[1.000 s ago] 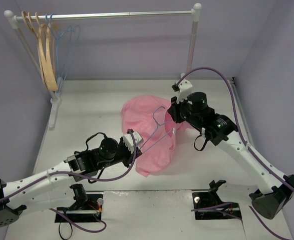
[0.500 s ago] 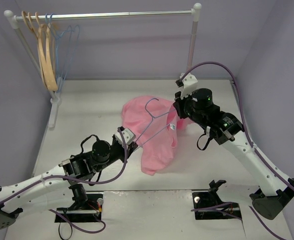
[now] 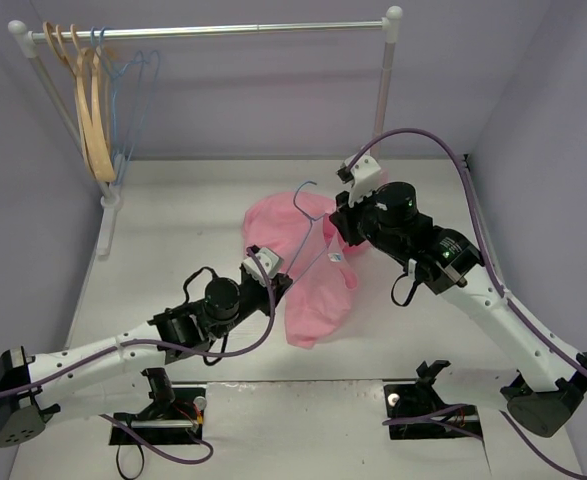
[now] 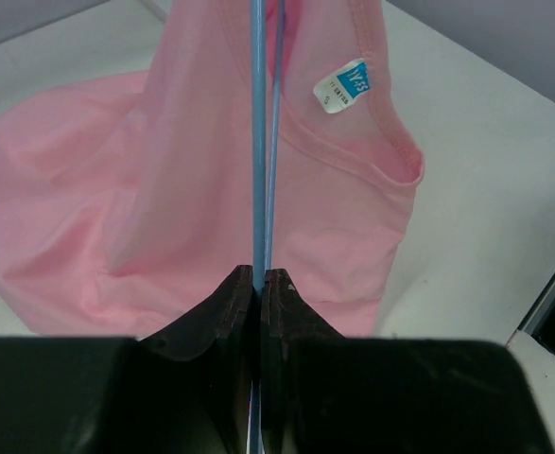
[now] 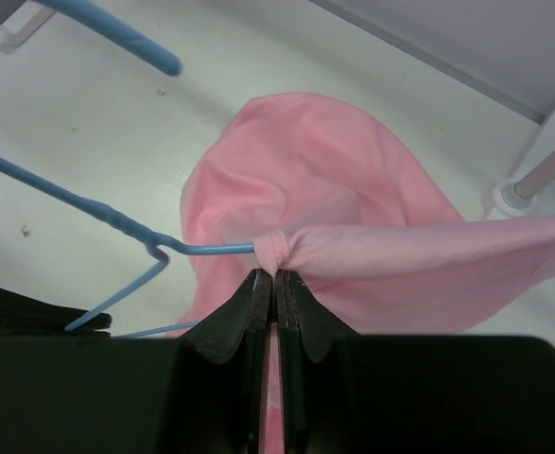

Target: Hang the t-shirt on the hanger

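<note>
The pink t-shirt (image 3: 315, 295) hangs bunched between my two grippers, and its far part rests on the table. The light-blue wire hanger (image 3: 306, 208) tilts up over it with its hook toward the back. My left gripper (image 3: 272, 279) is shut on the hanger's wire (image 4: 258, 142) at its lower end; its jaws (image 4: 259, 274) pinch the wire. The neck label (image 4: 340, 88) shows beside the wire. My right gripper (image 3: 341, 240) is shut on a gathered fold of the t-shirt (image 5: 353, 189), right where one hanger (image 5: 116, 227) arm enters the cloth; the jaws (image 5: 275, 274) pinch that fold.
A clothes rack (image 3: 213, 30) stands across the back of the table. Tan wooden hangers (image 3: 95, 110) and several blue wire hangers (image 3: 133, 90) hang at its left end. Its right post (image 3: 383, 90) rises just behind my right arm, with its foot (image 5: 532, 180) near the shirt.
My left arm shifted toward the back. The hanger's hook rose and moved farther back, and the shirt's near edge stayed about where it was. Both grips held.
</note>
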